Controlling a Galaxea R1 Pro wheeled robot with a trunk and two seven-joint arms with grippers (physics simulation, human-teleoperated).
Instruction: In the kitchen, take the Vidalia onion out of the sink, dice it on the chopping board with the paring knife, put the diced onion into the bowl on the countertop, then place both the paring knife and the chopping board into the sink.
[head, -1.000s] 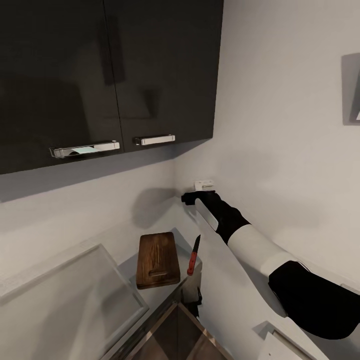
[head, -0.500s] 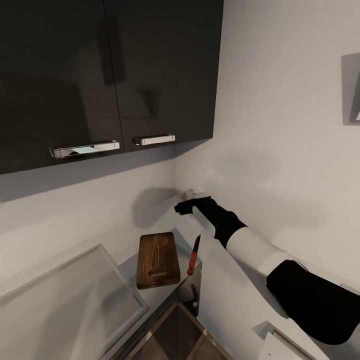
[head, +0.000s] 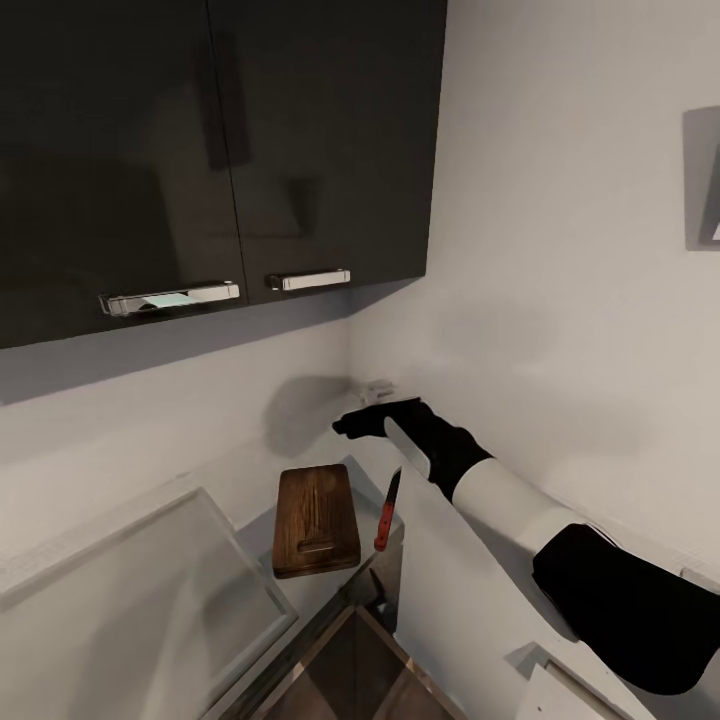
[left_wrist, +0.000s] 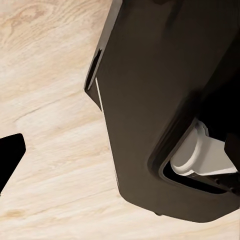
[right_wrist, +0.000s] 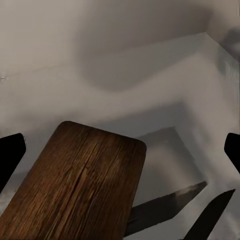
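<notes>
Nearest me, just this side of the board (head: 316, 519), the steel sink (head: 345, 668) opens at the counter's (head: 440, 610) edge; I cannot see an onion in the part that shows. The board lies flat with its handle slot at the near end, long axis running away from me. Just beside its right edge lies the knife (head: 387, 512), red handle toward me, dark blade pointing away, roughly parallel to the board. Beyond the knife, and above it, hangs my right gripper (head: 345, 424), past the board's far right corner; in the right wrist view its fingertips (right_wrist: 11, 155) stand wide apart with nothing between them, the board below. So the knife lies back toward me and downward, and my right arm is plainly the nearer one. My left gripper's (left_wrist: 10, 157) state I cannot tell.
</notes>
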